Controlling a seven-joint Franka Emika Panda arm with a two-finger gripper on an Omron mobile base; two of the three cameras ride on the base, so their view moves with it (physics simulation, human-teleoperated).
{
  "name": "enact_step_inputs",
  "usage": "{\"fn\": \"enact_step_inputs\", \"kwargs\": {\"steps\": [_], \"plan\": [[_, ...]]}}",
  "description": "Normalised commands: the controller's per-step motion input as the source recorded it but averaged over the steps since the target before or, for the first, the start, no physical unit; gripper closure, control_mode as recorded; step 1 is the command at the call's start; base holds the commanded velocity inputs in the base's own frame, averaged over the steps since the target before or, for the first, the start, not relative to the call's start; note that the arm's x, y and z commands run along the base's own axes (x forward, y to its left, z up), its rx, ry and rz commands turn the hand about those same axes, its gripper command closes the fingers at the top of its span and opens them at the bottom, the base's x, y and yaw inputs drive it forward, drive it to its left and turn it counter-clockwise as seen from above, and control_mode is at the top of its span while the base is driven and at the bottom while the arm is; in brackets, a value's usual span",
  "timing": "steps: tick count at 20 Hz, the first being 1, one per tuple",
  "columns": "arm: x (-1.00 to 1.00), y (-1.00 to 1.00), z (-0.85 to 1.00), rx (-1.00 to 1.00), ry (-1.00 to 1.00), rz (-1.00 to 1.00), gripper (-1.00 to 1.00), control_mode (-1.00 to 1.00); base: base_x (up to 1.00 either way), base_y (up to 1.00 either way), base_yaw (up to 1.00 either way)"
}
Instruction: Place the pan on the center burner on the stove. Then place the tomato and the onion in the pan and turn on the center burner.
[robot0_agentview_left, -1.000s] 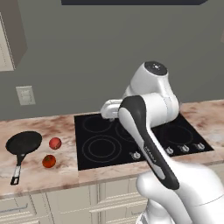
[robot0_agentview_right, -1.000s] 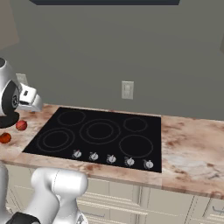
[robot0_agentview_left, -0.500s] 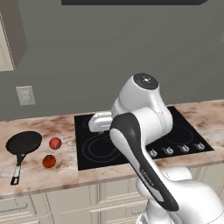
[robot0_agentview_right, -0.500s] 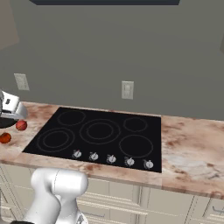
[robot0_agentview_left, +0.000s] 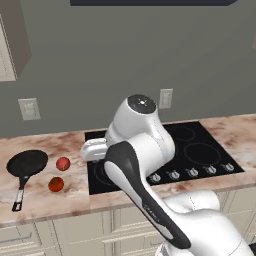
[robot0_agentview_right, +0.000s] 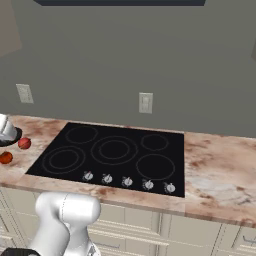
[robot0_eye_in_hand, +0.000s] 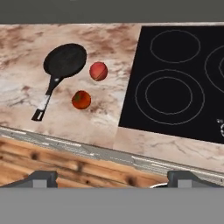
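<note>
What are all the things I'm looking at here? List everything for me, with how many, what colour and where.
pan: one, black with a long dark handle and pale tip, on the counter left of the stove, nothing in it
onion: one, pinkish-red, on the counter just beside the pan
tomato: one, orange-red, on the counter nearer the front edge, apart from the pan
stove: one, black glass with grey rings, set into the counter
knobs: five, silver, in a row along the stove's front
counter: one, pinkish marbled stone
wall plates: two, white, on the grey wall
cabinets: cream, under the counter
pincer: one, dark fingertips spread wide, holding nothing, out in front of the counter's edge
</note>
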Motion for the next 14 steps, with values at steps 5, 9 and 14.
{"fn": "enact_step_inputs", "kwargs": {"steps": [5,9,14], "plan": [[0.00,0.52,-0.09,0.00,0.07,0.04,-1.00,-1.00,0.00,0.00,0.00],[0.00,0.48,-0.12,0.00,0.12,0.02,-1.00,-1.00,0.00,0.00,0.00],[0.00,0.45,-0.20,0.00,0.14,0.00,-1.00,-1.00,0.00,0.00,0.00]]}}
